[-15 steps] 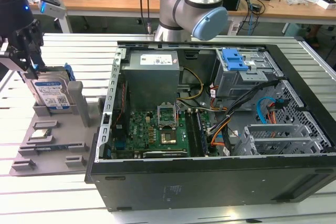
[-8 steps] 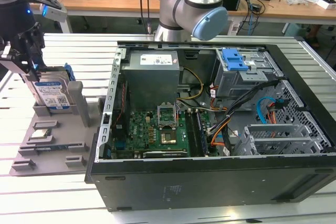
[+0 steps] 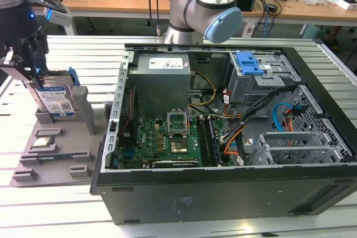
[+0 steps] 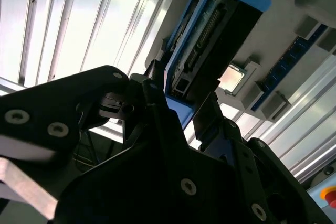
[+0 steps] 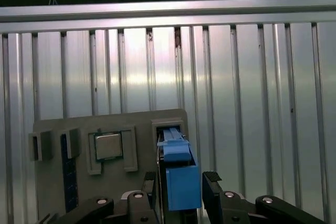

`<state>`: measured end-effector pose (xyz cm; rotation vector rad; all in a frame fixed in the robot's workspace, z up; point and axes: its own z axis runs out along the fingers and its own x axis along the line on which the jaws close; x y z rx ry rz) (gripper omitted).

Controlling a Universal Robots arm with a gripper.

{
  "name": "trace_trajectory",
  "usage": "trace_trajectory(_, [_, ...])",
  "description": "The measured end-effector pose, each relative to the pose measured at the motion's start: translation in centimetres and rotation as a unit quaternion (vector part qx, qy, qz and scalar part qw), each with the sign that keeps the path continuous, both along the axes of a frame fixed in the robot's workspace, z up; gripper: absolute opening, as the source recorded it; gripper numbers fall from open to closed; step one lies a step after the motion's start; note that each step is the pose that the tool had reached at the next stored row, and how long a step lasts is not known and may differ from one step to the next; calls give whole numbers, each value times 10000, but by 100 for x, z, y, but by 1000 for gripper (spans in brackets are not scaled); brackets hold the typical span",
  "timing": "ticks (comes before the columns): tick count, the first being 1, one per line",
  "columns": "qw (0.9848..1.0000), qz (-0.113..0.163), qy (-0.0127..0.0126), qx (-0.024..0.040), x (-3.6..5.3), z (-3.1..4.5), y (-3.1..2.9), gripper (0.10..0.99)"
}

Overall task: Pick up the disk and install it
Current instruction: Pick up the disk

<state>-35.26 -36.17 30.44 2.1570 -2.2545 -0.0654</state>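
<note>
Pick-up step, nothing clamped yet. Poised with gripper (image 5: 181,179) spread astride the disk (image 3: 57,102), upright in grey holder (image 3: 53,137) at the exterior view's left. Probably calls for centred squeeze on blue frame (image 5: 176,150).

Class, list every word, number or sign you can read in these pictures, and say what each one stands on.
White-and-blue label on the disk: print too small to read.
White label on the power supply: print too small to read.
No other text is legible in any view.
</note>
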Motion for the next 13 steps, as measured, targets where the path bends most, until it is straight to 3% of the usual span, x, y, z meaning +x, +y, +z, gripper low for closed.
trace_trajectory(2, [10000,59,-1,1,1,-9,0,482])
trace_trajectory(5, [9988,479,-1,1,7,-35,1,482])
trace_trajectory(13, [9987,500,-1,0,36,-117,4,482])
